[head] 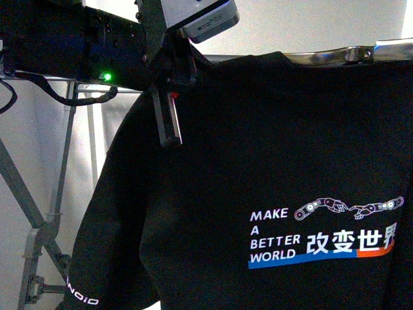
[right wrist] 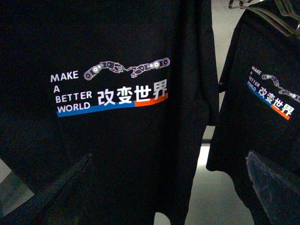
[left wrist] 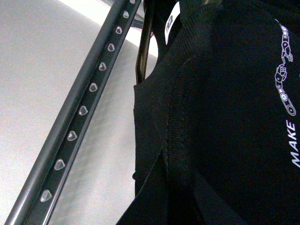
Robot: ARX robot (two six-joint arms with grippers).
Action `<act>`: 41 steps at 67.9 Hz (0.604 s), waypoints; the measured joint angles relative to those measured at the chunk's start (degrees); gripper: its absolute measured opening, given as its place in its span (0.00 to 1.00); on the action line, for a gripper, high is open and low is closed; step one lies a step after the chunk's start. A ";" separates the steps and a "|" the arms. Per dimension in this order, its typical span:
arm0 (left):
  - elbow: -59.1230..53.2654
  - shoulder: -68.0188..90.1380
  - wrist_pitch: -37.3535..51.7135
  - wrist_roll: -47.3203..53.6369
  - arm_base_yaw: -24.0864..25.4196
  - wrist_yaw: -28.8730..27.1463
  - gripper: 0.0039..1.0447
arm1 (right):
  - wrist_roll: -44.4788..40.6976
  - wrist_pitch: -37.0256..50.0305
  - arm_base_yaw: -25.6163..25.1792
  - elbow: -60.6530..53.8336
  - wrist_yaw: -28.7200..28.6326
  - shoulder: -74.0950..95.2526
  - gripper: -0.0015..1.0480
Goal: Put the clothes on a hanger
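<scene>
Front on, the shirt (head: 258, 161) hung close ahead, with the left gripper (head: 169, 129) at its left shoulder; I couldn't tell its grip. The left wrist camera showed the rack (left wrist: 83, 111) just beside the collar. From the right wrist, the right gripper (right wrist: 168, 157) gaped, empty, near the slogan.

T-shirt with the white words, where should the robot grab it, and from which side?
Probably its shoulder edge, coming from the robot's left. The T-shirt hangs flat, so the front gives nothing to pinch, but that top edge stands free, beside the left gripper.
</scene>
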 joint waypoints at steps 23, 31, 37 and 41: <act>-0.02 0.00 0.00 0.13 0.02 -0.07 0.04 | -2.32 -6.84 -5.29 2.99 -15.47 4.52 0.93; -0.02 0.00 0.00 0.22 -0.07 -0.17 0.04 | -4.63 -8.04 -16.13 7.52 -37.92 15.65 0.93; -0.02 0.00 0.00 0.22 -0.09 -0.15 0.04 | -6.49 -4.28 -21.81 10.45 -45.99 21.66 0.93; -0.07 0.00 0.00 0.22 0.02 -0.20 0.04 | -7.96 -1.75 -24.50 12.61 -48.06 25.44 0.93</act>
